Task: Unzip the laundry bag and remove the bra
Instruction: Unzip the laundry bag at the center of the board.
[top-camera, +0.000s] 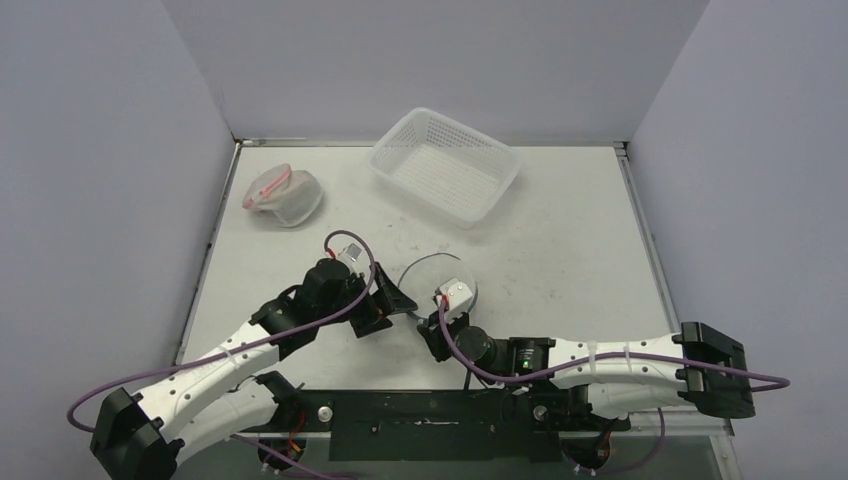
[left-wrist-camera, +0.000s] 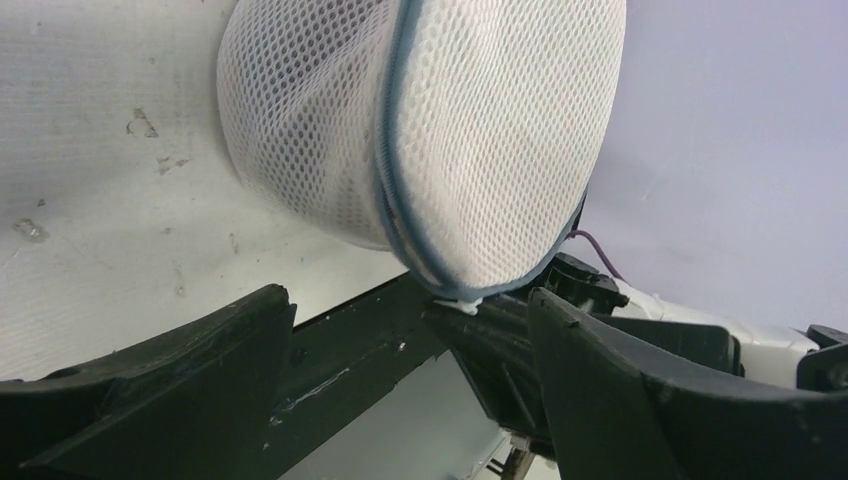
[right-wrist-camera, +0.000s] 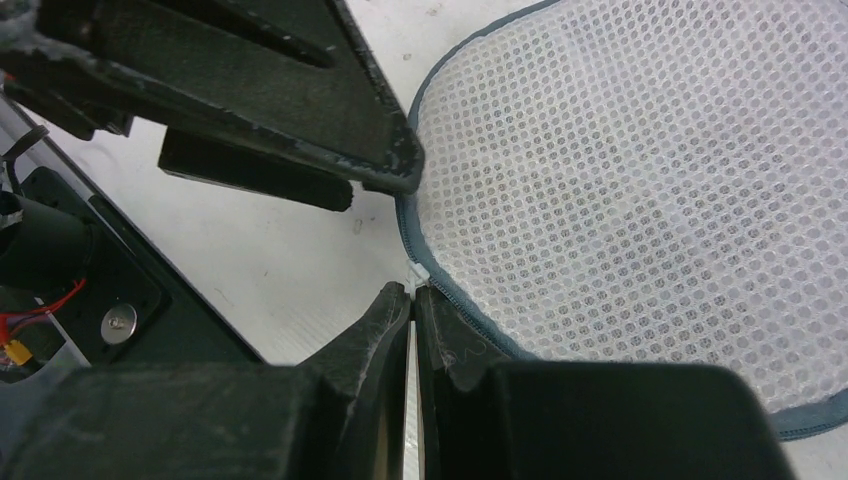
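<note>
At table's near middle, laundry bag (left-wrist-camera: 480, 130) stands upright between both grippers. Right gripper (right-wrist-camera: 413, 300) pinched tight on white tab (right-wrist-camera: 418, 272) at zipper (left-wrist-camera: 385, 190) seam. Left gripper (left-wrist-camera: 410, 305) spread wide, holding nothing. Zipper looks closed, bra unseen. Unzipping and removal both left, I reckon.

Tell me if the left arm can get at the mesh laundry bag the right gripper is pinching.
Probably yes. The left gripper is open right beside the mesh laundry bag, nothing in between; the right gripper, shut on its zipper edge, leaves the mesh side free.
</note>
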